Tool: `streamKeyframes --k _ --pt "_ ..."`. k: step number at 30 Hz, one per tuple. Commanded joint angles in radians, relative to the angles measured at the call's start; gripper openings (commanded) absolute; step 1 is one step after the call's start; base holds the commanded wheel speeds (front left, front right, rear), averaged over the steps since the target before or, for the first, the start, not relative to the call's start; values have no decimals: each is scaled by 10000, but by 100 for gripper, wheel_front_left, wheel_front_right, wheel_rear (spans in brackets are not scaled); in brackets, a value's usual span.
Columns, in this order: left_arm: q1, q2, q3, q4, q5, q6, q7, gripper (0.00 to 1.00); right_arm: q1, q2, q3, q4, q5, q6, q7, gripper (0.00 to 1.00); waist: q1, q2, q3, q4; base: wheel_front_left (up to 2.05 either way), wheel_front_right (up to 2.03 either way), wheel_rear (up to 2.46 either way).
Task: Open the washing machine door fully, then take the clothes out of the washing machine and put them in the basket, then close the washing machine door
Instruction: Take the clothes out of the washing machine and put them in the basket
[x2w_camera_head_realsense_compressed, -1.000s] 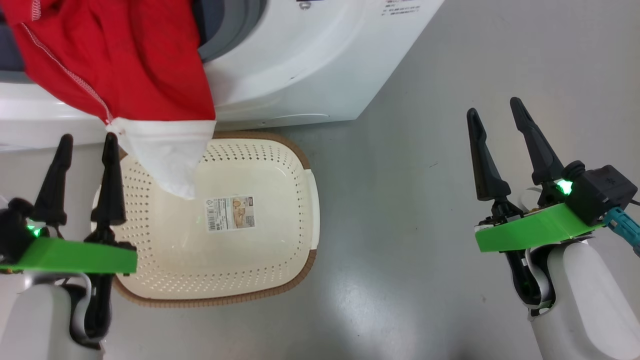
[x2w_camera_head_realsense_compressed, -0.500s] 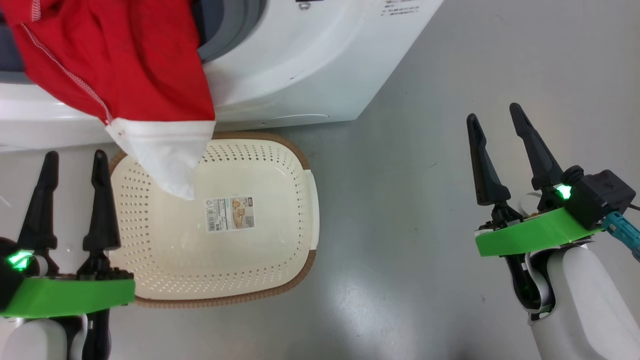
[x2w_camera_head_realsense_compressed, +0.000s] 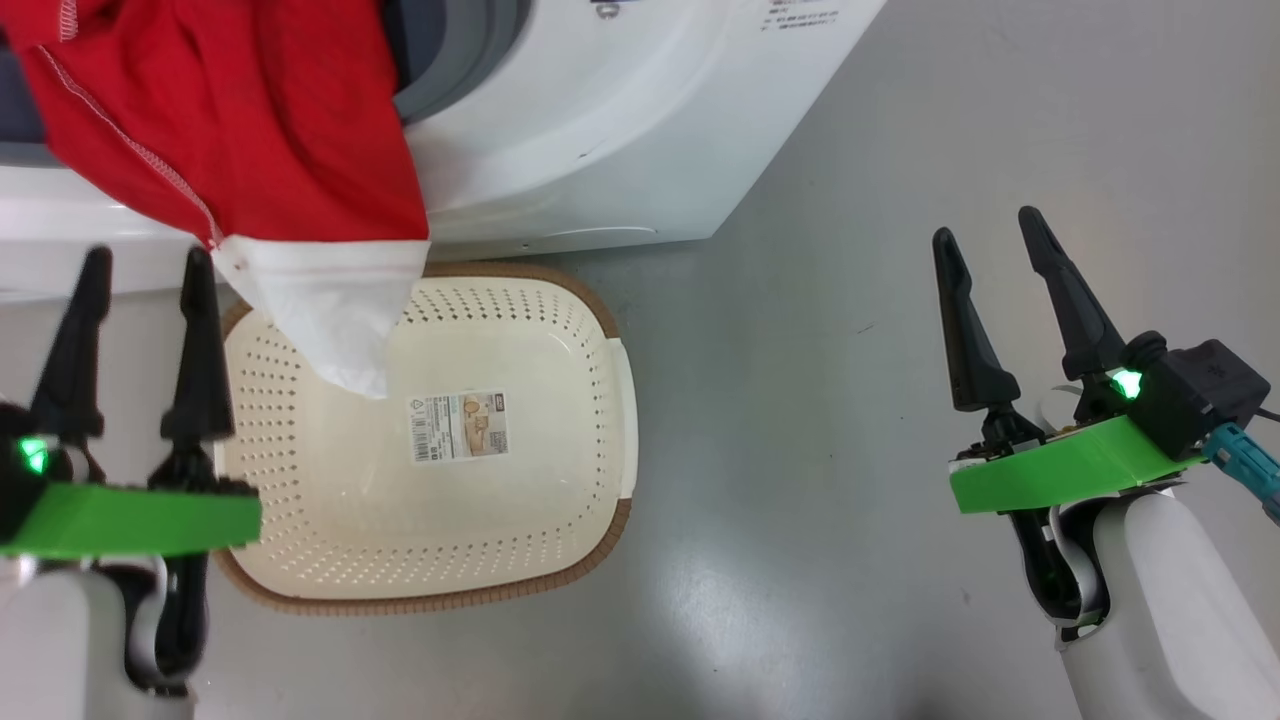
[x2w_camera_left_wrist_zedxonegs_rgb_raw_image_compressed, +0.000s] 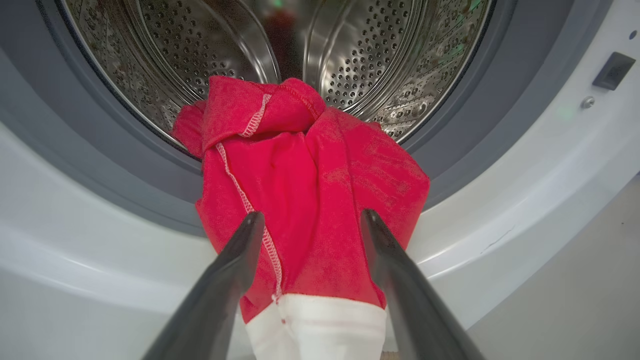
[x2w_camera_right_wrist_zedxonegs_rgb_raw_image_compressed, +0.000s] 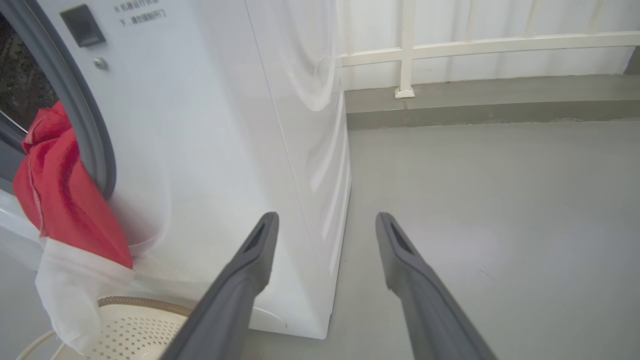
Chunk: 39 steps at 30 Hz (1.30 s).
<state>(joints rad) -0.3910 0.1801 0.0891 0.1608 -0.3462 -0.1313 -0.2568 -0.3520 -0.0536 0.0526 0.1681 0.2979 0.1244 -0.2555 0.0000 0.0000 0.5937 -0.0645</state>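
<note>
Grey floor (x2w_camera_head_realsense_compressed: 850, 450) runs under everything, and a pale railing (x2w_camera_right_wrist_zedxonegs_rgb_raw_image_compressed: 407, 50) lines the far wall in the right wrist view. On the floor stands the white washing machine (x2w_camera_head_realsense_compressed: 600, 130), its round mouth uncovered, showing the grey gasket (x2w_camera_left_wrist_zedxonegs_rgb_raw_image_compressed: 100, 165) and the holed steel drum (x2w_camera_left_wrist_zedxonegs_rgb_raw_image_compressed: 350, 50). Red clothes (x2w_camera_head_realsense_compressed: 250, 120) with a white end hang out of the mouth, over the gasket and down the machine's front. The white end dangles above the corner of the basket (x2w_camera_head_realsense_compressed: 628, 420) nearest the machine; whether it touches cannot be told. The cream basket sits on the floor just in front of the machine, with a label (x2w_camera_head_realsense_compressed: 458, 427) on its bottom. The left gripper (x2w_camera_head_realsense_compressed: 148, 258) is spread wide and holds nothing; it sits at the basket's left edge, fingers pointing at the hanging cloth. The right gripper (x2w_camera_head_realsense_compressed: 985, 225), also spread and unloaded, hangs over bare floor well apart from the basket.
</note>
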Motion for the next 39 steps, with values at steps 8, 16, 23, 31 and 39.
streamKeyframes --k 8,16,23,31,39 --pt "-1918 802 -15 1022 581 29 -36 100 190 34 336 -200 2 63 -63 100 0 0 55 31 0 0 0" --pt "-3582 1185 -402 2072 1013 79 111 100 137 34 413 -207 33 63 -63 100 0 0 142 -20 0 0 0" --pt "-5041 1515 -717 3650 1297 113 297 100 39 34 491 -222 87 63 -63 100 0 0 293 -93 0 0 0" --pt "-6577 1657 -1318 5863 983 27 304 100 -82 34 534 -265 155 63 -63 100 0 0 471 -242 0 0 0" --pt "-7391 1682 -2383 6945 203 9 322 100 -121 34 502 -322 197 63 -63 100 0 0 573 -320 0 0 0"
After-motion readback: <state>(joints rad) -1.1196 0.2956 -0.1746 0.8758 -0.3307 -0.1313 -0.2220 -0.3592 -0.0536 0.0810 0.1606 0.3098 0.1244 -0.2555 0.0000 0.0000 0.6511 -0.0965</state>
